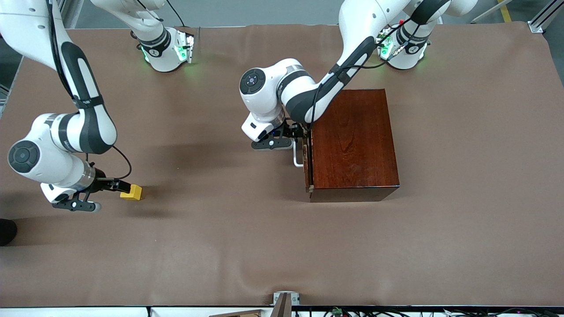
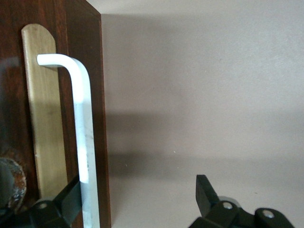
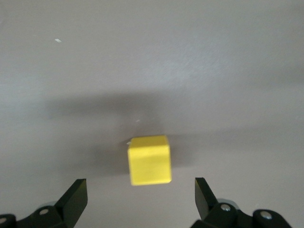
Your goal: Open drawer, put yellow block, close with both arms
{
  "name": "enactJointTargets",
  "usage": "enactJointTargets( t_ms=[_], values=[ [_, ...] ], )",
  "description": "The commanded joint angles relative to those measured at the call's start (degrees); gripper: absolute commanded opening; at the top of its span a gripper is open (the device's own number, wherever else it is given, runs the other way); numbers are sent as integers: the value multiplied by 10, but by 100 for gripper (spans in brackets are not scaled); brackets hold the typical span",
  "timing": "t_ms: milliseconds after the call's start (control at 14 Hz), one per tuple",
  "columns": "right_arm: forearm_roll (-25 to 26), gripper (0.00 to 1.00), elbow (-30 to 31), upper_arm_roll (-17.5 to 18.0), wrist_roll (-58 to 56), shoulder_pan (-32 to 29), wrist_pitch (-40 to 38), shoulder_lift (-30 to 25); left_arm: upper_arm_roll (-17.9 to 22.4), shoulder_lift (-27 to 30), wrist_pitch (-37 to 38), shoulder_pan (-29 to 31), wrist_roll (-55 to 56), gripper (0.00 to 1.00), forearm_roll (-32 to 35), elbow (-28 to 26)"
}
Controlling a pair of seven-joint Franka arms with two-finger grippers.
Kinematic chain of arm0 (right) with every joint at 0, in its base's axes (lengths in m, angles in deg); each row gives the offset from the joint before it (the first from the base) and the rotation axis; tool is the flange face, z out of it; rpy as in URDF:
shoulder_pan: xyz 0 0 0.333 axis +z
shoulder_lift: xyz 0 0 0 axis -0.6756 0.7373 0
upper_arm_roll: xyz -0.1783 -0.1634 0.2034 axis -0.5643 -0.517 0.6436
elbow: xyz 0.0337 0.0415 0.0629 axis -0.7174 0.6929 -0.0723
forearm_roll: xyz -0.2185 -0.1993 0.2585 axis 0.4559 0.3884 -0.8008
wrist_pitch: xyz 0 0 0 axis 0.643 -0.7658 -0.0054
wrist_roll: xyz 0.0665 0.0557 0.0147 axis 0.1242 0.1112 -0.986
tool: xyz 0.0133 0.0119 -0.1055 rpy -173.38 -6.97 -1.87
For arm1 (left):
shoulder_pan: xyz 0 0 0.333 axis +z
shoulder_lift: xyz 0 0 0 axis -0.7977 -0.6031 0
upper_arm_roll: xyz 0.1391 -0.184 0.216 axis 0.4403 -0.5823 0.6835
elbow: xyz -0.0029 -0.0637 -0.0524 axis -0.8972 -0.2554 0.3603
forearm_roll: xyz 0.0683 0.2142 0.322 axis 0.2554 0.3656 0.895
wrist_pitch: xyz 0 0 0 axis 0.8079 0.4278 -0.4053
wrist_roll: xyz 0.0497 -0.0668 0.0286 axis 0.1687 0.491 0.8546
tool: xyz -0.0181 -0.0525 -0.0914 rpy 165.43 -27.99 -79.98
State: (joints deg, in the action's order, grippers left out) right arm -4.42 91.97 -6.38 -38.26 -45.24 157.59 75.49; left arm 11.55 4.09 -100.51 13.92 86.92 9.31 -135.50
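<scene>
From my remote station I judged the block point(image 1: 132, 192) to be light, rigid and smooth-faced: a small cube best taken across two opposite flat sides, centred so it could not twist out. It lay on the desk point(image 1: 246, 246) toward the right arm's end, at about 9 o'clock from the box point(image 1: 352, 145) and well apart from it. The right hand point(image 3: 141, 192) was well above the block, wrist pointing straight down, fingers released and spread wide to either side, with the block below the tips and not yet between them.

The drawer point(image 1: 307, 159) looked stiff and heavier to move; its front stood barely proud of the box. I judged the white handle point(image 2: 83, 128), a thin rigid loop, to be the only hold. The left hand point(image 2: 137, 197) reached in pointing nearly straight down, released, one finger point(image 2: 71, 197) at the handle and the other point(image 2: 206, 192) over bare desk.
</scene>
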Motion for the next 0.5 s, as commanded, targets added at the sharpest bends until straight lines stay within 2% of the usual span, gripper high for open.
enactJointTargets(
  t_ms=[0, 427],
  values=[
    [31, 100, -14, 7, -2, -19, 15, 22, -8, -24, -113, -14, 5, 100, 10, 30],
    [22, 100, -8, 10, 5, -15, 15, 52, -9, -24, -159, -13, 2, 100, 9, 30]
  ],
)
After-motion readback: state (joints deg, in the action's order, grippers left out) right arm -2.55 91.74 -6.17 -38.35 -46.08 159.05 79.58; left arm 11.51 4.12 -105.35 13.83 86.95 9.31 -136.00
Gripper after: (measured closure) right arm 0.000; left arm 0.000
